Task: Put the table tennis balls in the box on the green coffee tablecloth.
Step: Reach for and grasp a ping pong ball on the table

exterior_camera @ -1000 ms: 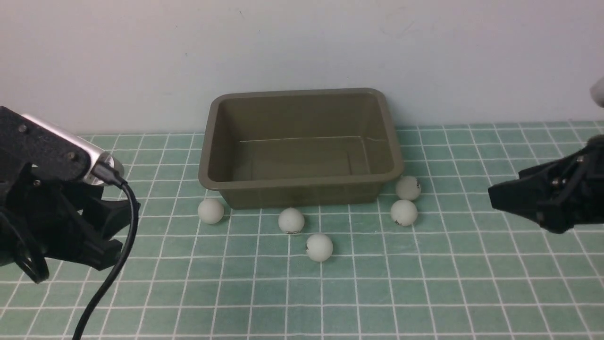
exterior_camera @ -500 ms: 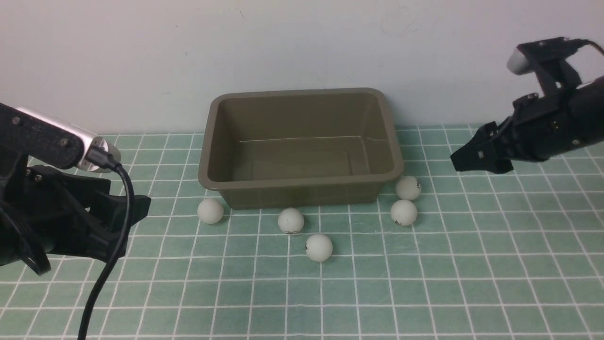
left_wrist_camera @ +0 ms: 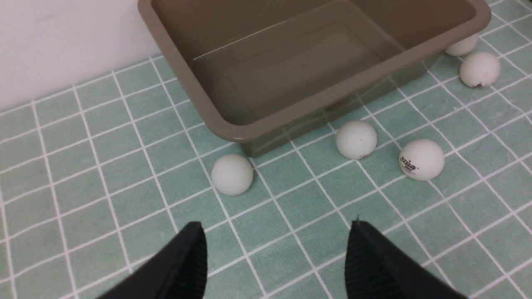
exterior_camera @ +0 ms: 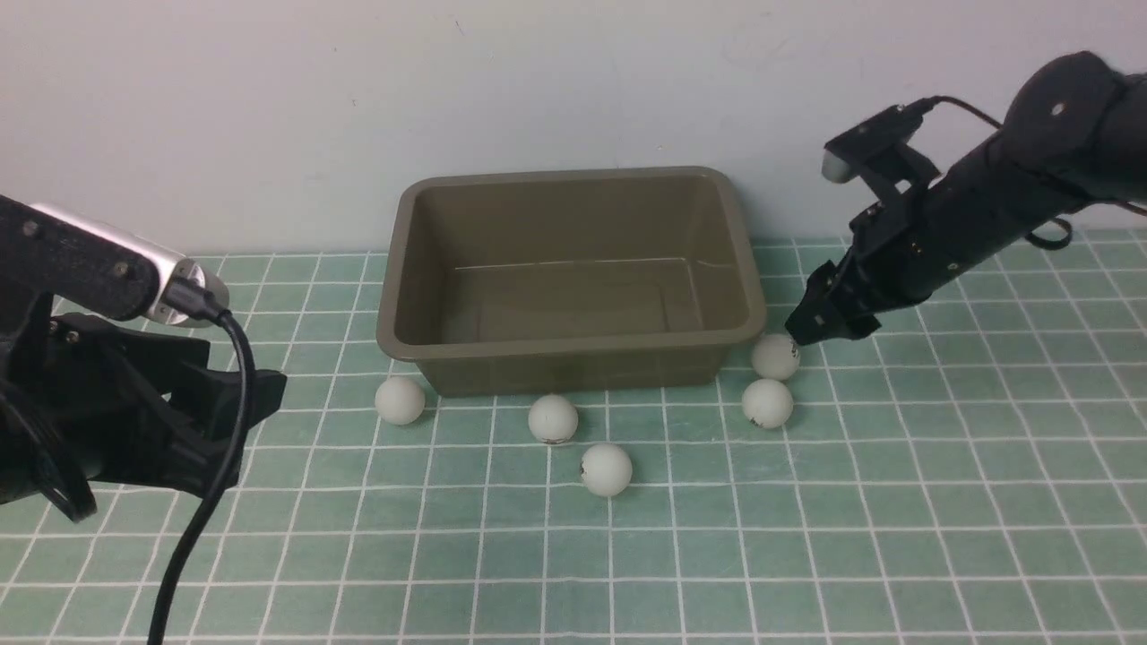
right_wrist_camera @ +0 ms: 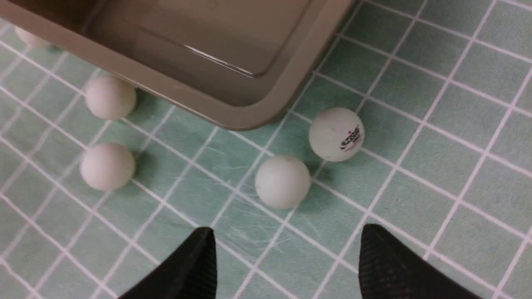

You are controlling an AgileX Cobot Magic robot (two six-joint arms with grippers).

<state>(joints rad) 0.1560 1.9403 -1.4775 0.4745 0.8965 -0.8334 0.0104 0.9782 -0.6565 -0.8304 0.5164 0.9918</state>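
Observation:
The olive-brown box [exterior_camera: 573, 365] stands empty at the back of the green coffee tablecloth [exterior_camera: 896, 502]. Several white table tennis balls lie on the cloth along its front. One ball [exterior_camera: 400, 399] is off the left corner, two are in the middle [exterior_camera: 553, 418] [exterior_camera: 607, 469], and two sit by the right corner [exterior_camera: 775, 356] [exterior_camera: 767, 402]. My right gripper [exterior_camera: 811, 327] hangs open just above and right of that pair, which shows as a plain ball [right_wrist_camera: 282, 181] and a printed ball [right_wrist_camera: 336, 134]. My left gripper [exterior_camera: 255, 430] is open, low on the left, short of the left ball [left_wrist_camera: 232, 175].
A white wall rises right behind the box. A black cable [exterior_camera: 206, 520] hangs from my left wrist camera down across the cloth. Open cloth stretches in front of the balls.
My right arm has swung in from the right edge, up and then down-left to the box's right front corner. My left gripper edged slightly right, then held still.

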